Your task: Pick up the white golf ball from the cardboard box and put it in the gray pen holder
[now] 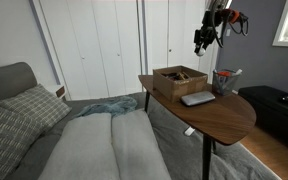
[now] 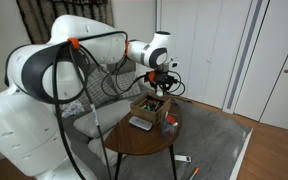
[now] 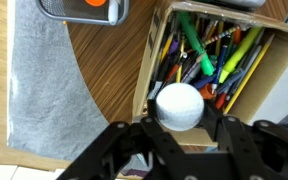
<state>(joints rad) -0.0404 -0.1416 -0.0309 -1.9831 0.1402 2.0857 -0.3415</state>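
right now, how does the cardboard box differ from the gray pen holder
The cardboard box is brown, low and wide; the gray pen holder is a much smaller upright cup. In the wrist view the box's markers lie flat in a jumble, while the holder's pens stand up out of its top. Both sit on the wooden table and hold writing things.

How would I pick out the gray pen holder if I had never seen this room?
Find the rounded wooden table beside the gray couch. On it, next to the brown cardboard box, stands the gray pen holder. It is the only small upright cup, with reddish pens sticking out, unlike the low wide box and the flat gray slab.
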